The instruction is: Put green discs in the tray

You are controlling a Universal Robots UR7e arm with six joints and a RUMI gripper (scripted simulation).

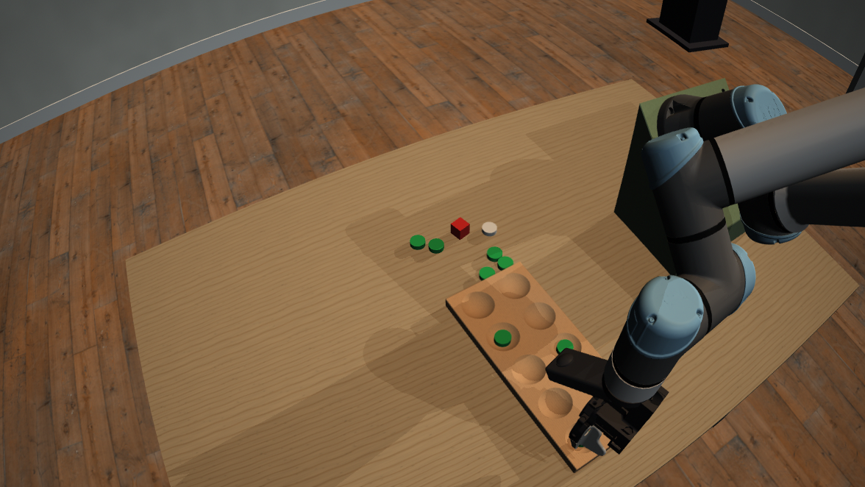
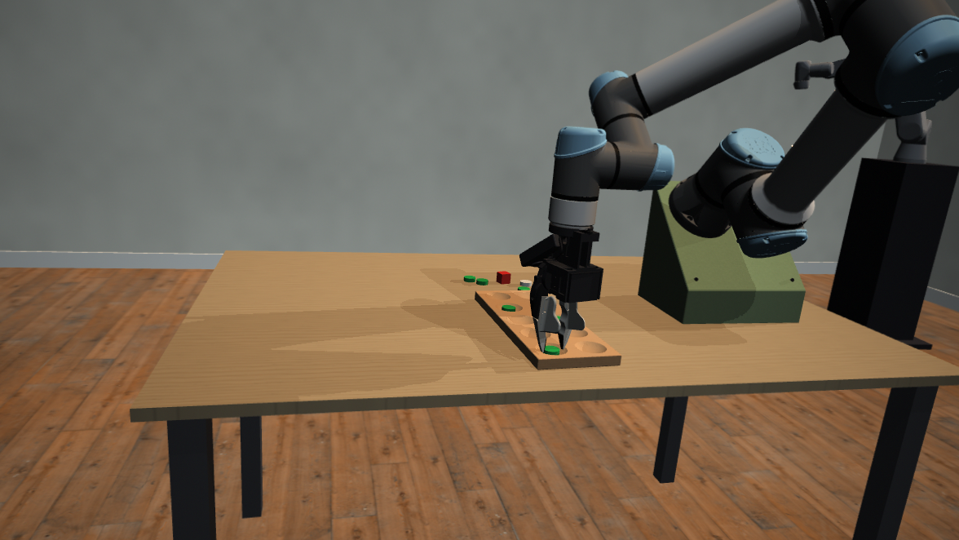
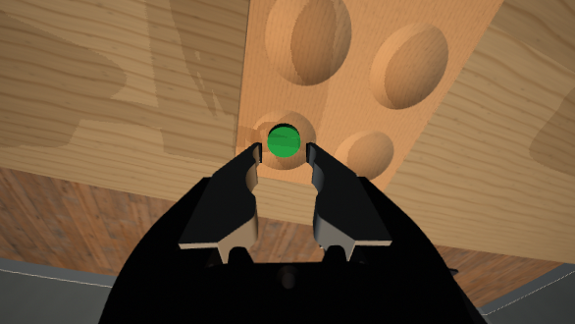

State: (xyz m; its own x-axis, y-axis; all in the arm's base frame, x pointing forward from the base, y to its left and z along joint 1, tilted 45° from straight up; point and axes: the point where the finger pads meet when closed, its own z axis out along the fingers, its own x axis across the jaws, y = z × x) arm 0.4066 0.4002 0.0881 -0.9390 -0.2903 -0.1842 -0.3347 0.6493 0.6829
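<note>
The wooden counting tray (image 1: pixel 526 357) lies at the table's front right. Two green discs (image 1: pixel 502 337) (image 1: pixel 563 346) lie in pockets near its middle. My gripper (image 3: pixel 284 144) hangs low over the tray's near corner pocket (image 2: pixel 555 335). A third green disc (image 3: pixel 284 140) lies in that pocket between my fingertips, with a small gap on each side, so the fingers are open and not gripping it. The disc also shows in the exterior view (image 2: pixel 551 349). In the top view my gripper (image 1: pixel 584 440) hides it.
Three loose green discs (image 1: pixel 493 253) (image 1: pixel 504 262) (image 1: pixel 486 273) lie by the tray's far end, two more (image 1: pixel 417 241) (image 1: pixel 435 245) to the left. A red cube (image 1: pixel 460 228) and a white disc (image 1: pixel 488 228) sit behind them. The arm's green base block (image 1: pixel 666 181) stands at the right.
</note>
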